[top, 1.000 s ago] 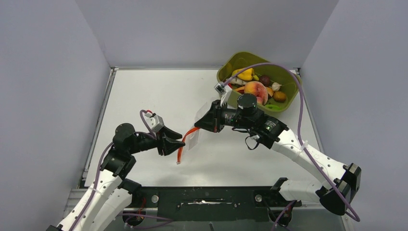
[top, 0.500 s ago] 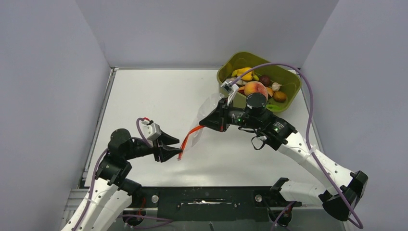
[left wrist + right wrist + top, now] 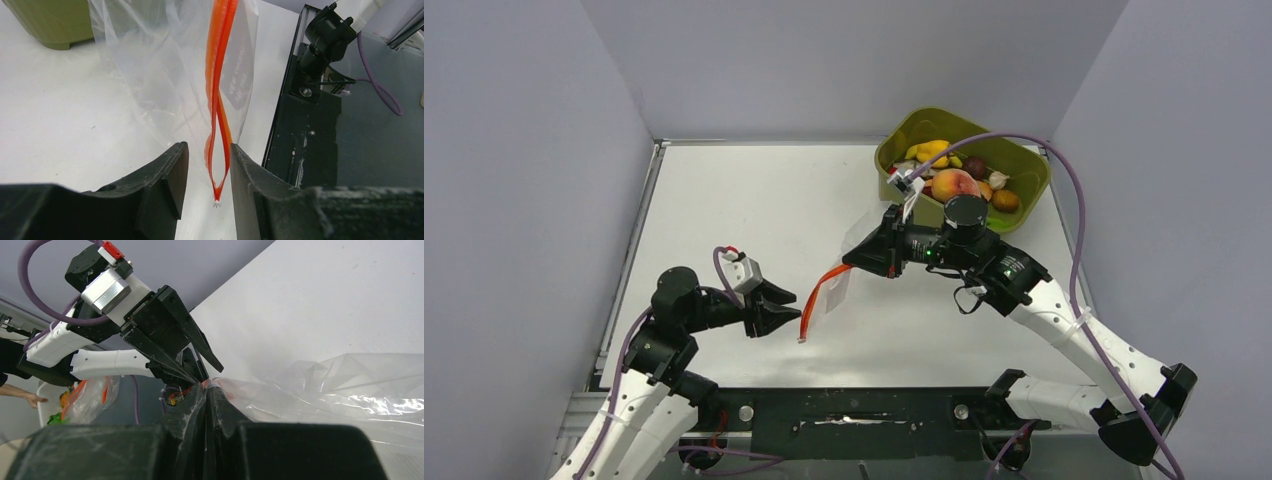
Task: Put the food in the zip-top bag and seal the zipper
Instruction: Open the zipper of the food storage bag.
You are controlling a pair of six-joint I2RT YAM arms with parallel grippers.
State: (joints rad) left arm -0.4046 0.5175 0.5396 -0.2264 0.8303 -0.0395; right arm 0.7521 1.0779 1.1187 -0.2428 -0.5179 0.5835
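Note:
The clear zip-top bag (image 3: pixel 852 240) hangs in the air, seemingly empty, and shows in both wrist views (image 3: pixel 165 65) (image 3: pixel 350 390). My right gripper (image 3: pixel 856 262) (image 3: pixel 206 390) is shut on the top end of its mouth. The red-orange zipper (image 3: pixel 816 295) (image 3: pixel 221 90) runs down to the near left, its two strips parted into a narrow loop. My left gripper (image 3: pixel 792 308) (image 3: pixel 207 165) is open, with the strip's lower end just beyond its fingertips. The food lies in the olive-green tub (image 3: pixel 944 112): peach (image 3: pixel 954 185), yellow pepper (image 3: pixel 929 150), dark purple piece (image 3: pixel 975 165).
The tub stands at the table's far right corner, just behind my right wrist, and its corner shows in the left wrist view (image 3: pixel 45 25). The black base frame (image 3: pixel 854 410) runs along the near edge. Grey walls enclose the left, back and right sides.
My right gripper has carried the bag a little to the right, toward the tub. My left gripper has drawn back a little and now is just short of the zipper's lower end.

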